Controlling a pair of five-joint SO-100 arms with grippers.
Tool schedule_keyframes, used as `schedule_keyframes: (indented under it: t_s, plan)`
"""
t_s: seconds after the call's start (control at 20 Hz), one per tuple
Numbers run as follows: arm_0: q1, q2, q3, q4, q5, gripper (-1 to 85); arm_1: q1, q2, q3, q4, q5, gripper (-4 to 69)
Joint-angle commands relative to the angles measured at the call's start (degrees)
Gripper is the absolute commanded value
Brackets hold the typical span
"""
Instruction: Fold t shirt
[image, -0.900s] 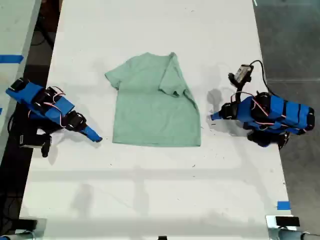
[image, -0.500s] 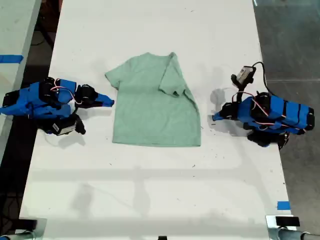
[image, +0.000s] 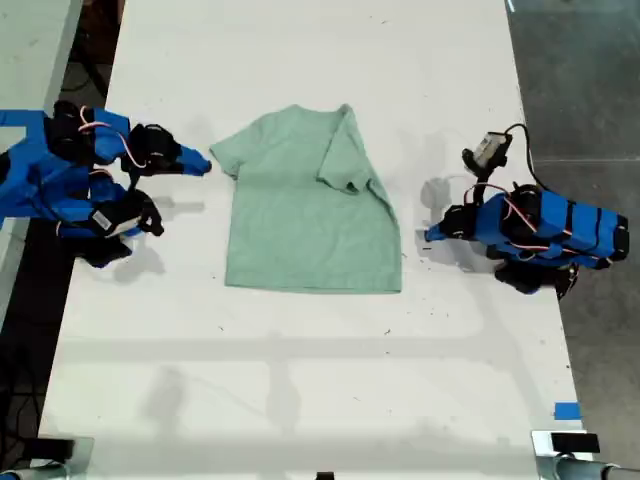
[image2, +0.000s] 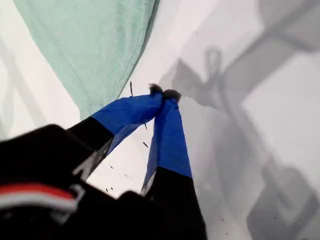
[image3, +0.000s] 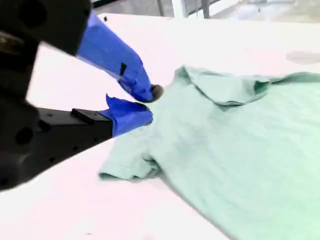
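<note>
The pale mint-green t shirt (image: 300, 220) lies flat in the middle of the white table (image: 300, 380). Its sleeve on the exterior view's right is folded over onto the body. My second gripper (image: 203, 162) is at the exterior view's left, just off the shirt's flat sleeve (image3: 130, 167). Its jaws stand a little open with nothing between them (image3: 147, 104). My first gripper (image: 428, 235) is at the exterior view's right, a short way from the shirt's side edge (image2: 95, 45). It is shut on nothing (image2: 162, 93).
A small grey device on a black cable (image: 487, 148) stands by the first arm. Blue tape (image: 567, 410) marks the table near the exterior view's lower right corner. Dark floor borders the table on both sides, and a second table (image: 25, 60) shows at the exterior view's left.
My second arm has swung toward the top of the exterior view, from beside the shirt's hem to its sleeve. My first arm has barely moved.
</note>
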Motion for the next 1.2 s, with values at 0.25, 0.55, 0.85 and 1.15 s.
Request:
schedule_keyframes:
  t_s: [0.25, 0.55, 0.85, 1.15]
  plan:
    - [-34.1, -52.6, -25.7, -1.7, 29.7, 19.5, 0.3, 0.8, 0.9, 0.0, 0.4, -0.2]
    - [-35.6, -64.9, -24.5, -7.4, 32.8, 20.6, 0.2, 0.8, 0.9, 0.0, 0.4, -0.2]
    - [-33.0, -70.6, -25.3, -10.2, 33.7, 0.1, 0.0, 0.8, 0.9, 0.0, 0.4, -0.2]
    - [-30.2, -69.8, -33.0, -1.9, 32.1, 0.1, 0.0, 0.8, 0.9, 0.0, 0.4, -0.2]
